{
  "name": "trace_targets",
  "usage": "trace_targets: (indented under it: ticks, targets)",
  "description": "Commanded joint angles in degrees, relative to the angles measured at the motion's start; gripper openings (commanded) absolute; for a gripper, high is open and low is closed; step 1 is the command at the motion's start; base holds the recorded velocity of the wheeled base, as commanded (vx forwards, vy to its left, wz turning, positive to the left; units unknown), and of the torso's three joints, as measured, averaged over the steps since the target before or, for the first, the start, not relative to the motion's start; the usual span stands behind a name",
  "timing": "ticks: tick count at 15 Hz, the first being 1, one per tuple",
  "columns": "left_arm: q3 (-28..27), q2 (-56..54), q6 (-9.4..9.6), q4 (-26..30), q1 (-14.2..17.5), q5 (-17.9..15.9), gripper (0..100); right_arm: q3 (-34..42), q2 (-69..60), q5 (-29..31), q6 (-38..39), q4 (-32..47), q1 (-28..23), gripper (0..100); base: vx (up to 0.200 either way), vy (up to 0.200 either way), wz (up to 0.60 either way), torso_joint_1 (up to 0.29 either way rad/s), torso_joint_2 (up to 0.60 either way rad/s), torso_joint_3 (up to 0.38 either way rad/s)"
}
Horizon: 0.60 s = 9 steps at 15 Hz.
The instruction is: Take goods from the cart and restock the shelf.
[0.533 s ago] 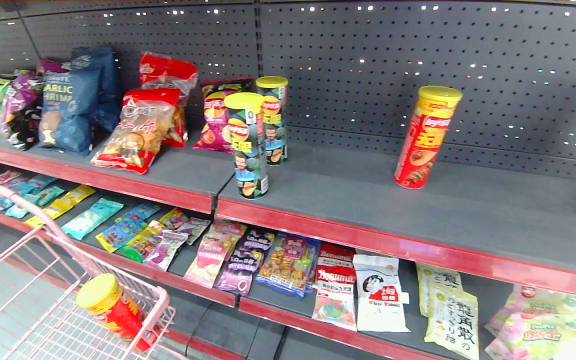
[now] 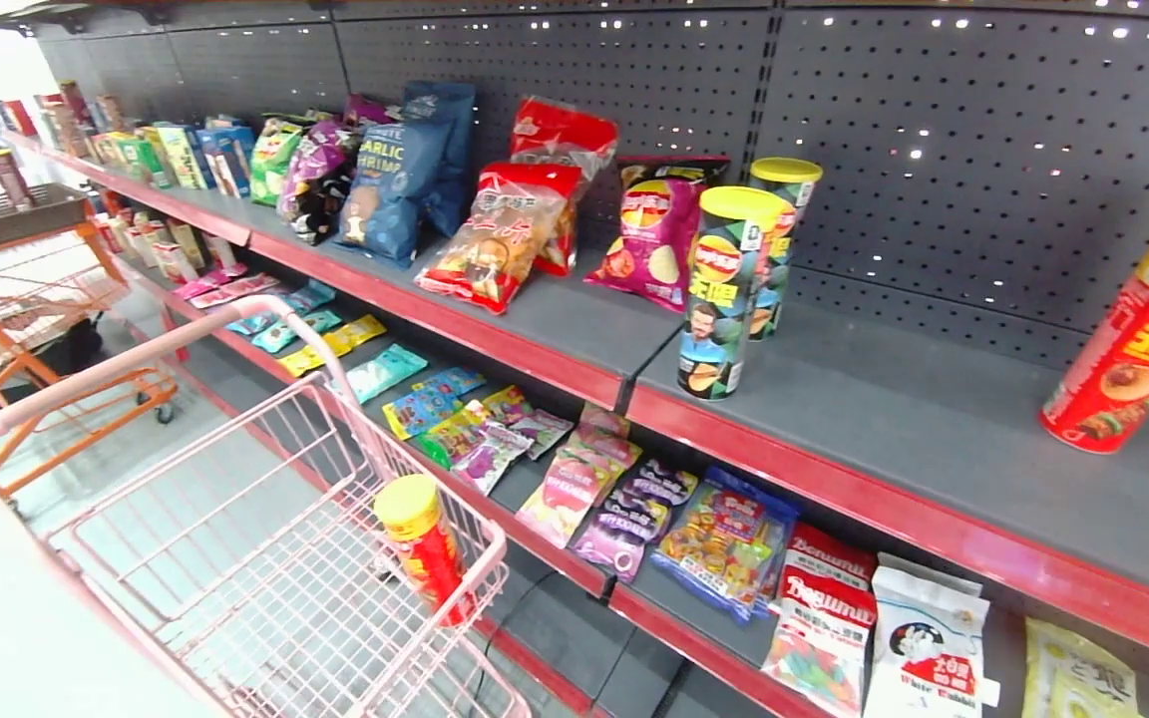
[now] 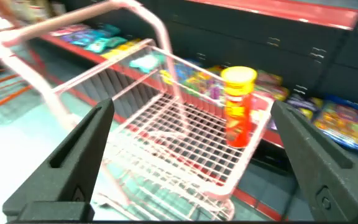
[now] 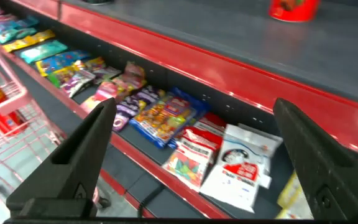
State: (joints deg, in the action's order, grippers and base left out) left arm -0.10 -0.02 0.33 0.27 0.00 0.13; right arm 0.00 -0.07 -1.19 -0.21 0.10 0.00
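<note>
Head view: a pink wire cart (image 2: 136, 361) stands beside the racking. One red cylindrical can with a yellow lid (image 2: 422, 543) stands upright in the cart's corner nearest the shelves, against the wire wall. On the grey upper shelf with a red front edge (image 2: 884, 419), a matching red can (image 2: 1133, 339) stands toward the right end. It is well apart from two dark cans with yellow lids (image 2: 729, 294), which stand one behind the other near the front edge by the shelf's seam. Shiny snack bags (image 2: 495, 244) lean along the shelf's left part, and flat sweet packets (image 2: 624, 509) lie on the lower shelf.

Left wrist view: the left gripper (image 3: 194, 165) hangs over the cart with its jaws spread wide and nothing between them. The red cylindrical can stands beyond them in its corner, apart from both fingers.

Right wrist view: the right gripper (image 4: 197, 165) is likewise wide and empty. It faces the flat sweet packets, with the base of the matching red can resting on the upper shelf beyond.

By my judgement the restocking is partly done: one red can looks placed and one remains in the cart. What is left is to grasp that can, most likely with the left gripper, and stand it on the bare stretch of the upper shelf.
</note>
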Motion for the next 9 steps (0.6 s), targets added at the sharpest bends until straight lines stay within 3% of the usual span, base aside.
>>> trace_targets:
  ticks: [1,4,9]
  targets:
    - [0.01,0.02,0.02,0.00,0.00,0.04,100,0.00,0.07,-0.04,-0.06,-0.01,0.00,100,0.000,0.000,0.00,0.000,0.00,0.000]
    - [0.01,0.02,0.02,0.00,0.00,-0.05,100,0.00,0.07,0.05,0.12,-0.01,0.00,100,0.000,0.000,0.00,-0.068,0.18,0.104]
    - [0.01,0.02,0.02,0.00,0.00,-0.05,100,0.00,0.07,-0.04,0.12,-0.01,0.00,100,0.000,0.000,0.00,-0.175,0.45,0.273]
